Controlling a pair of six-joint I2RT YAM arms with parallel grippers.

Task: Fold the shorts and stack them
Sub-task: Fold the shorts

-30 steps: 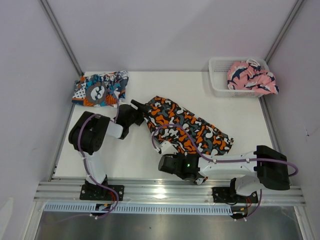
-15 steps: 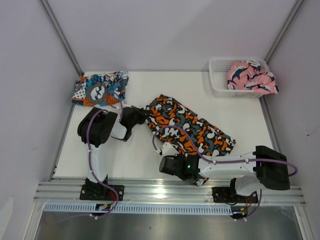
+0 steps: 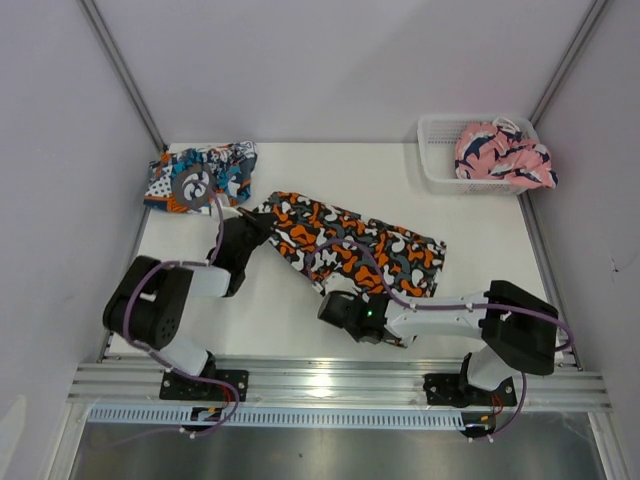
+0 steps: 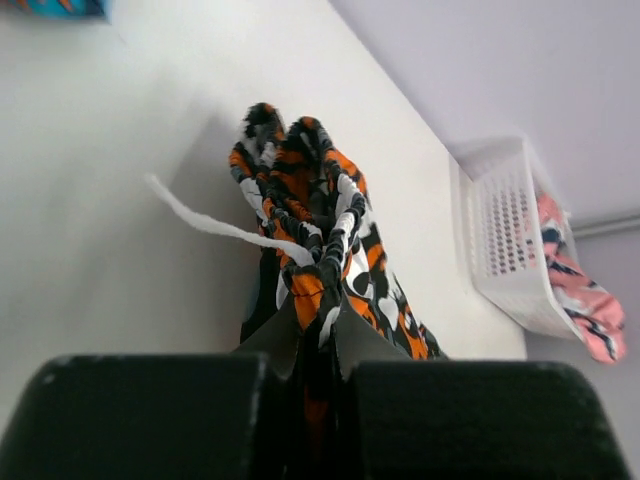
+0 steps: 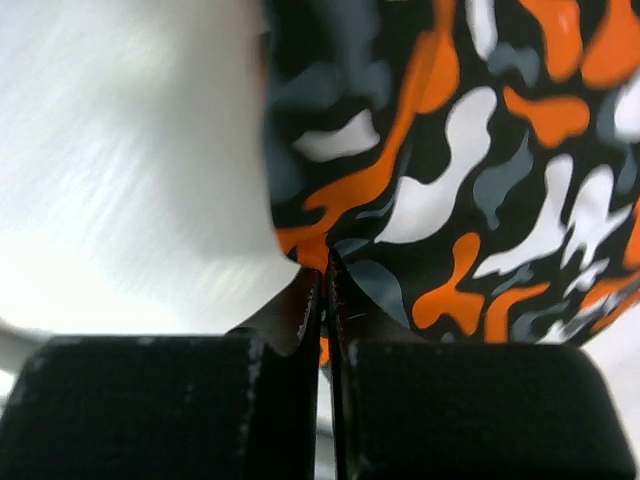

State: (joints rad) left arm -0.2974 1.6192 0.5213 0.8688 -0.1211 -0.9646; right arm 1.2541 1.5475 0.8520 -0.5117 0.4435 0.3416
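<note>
While left gripper [image 3: 256, 227] and right gripper [image 5: 323, 292] each clench the orange-black-white-grey blotched fabric shorts [image 3: 352, 246] (at separate edges), folding is in hand; next, let go of the right gripper's edge, then the left's.

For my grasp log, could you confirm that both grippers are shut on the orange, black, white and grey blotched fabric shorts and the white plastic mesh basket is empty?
Not empty: the top external view shows the white mesh basket holding a pink, navy and white garment. The left gripper and right gripper are shut on the blotched shorts.
</note>
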